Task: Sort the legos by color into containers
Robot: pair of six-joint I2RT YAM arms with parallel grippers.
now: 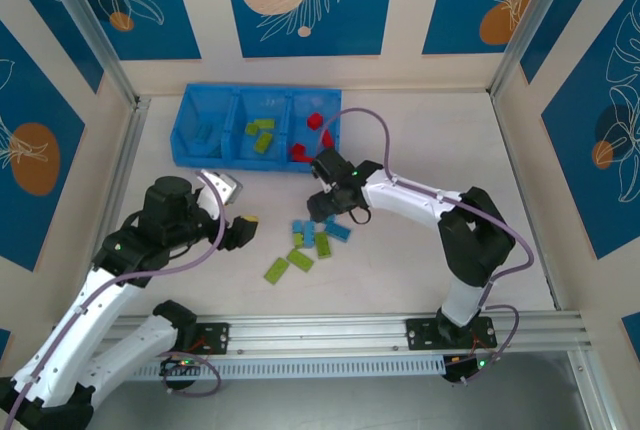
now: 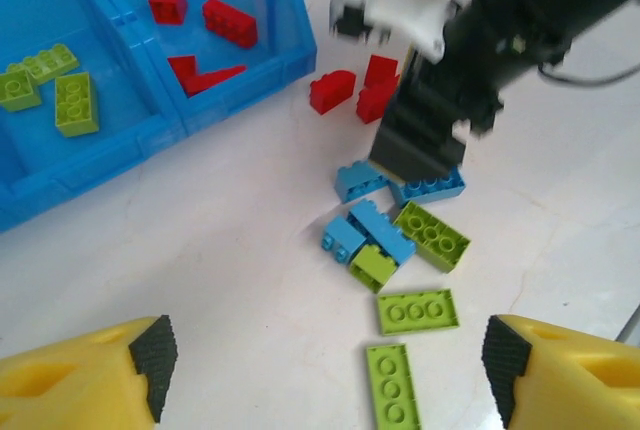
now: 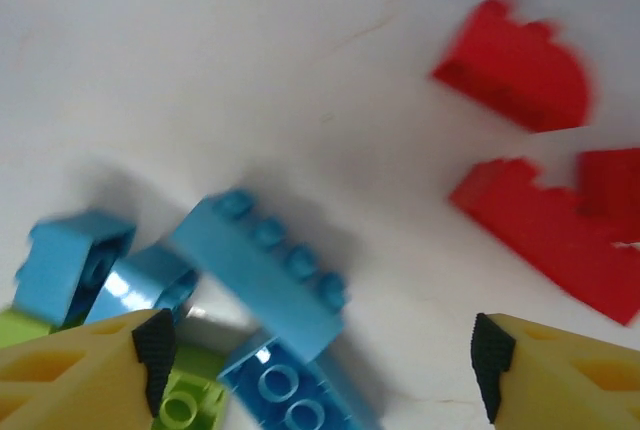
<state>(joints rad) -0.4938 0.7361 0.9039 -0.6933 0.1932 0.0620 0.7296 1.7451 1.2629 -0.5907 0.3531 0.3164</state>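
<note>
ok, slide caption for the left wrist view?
Open left gripper facing loose blue and green legos, right gripper at the pile, tray holding green bricks and red bricks.

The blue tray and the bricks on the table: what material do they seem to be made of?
The blue tray looks like moulded plastic: thin even walls, a smooth sheen, perhaps slightly translucent. The light blue brick and the red bricks also look like hard plastic, fairly glossy: moulded studs, crisp edges and some bright reflections.
</note>
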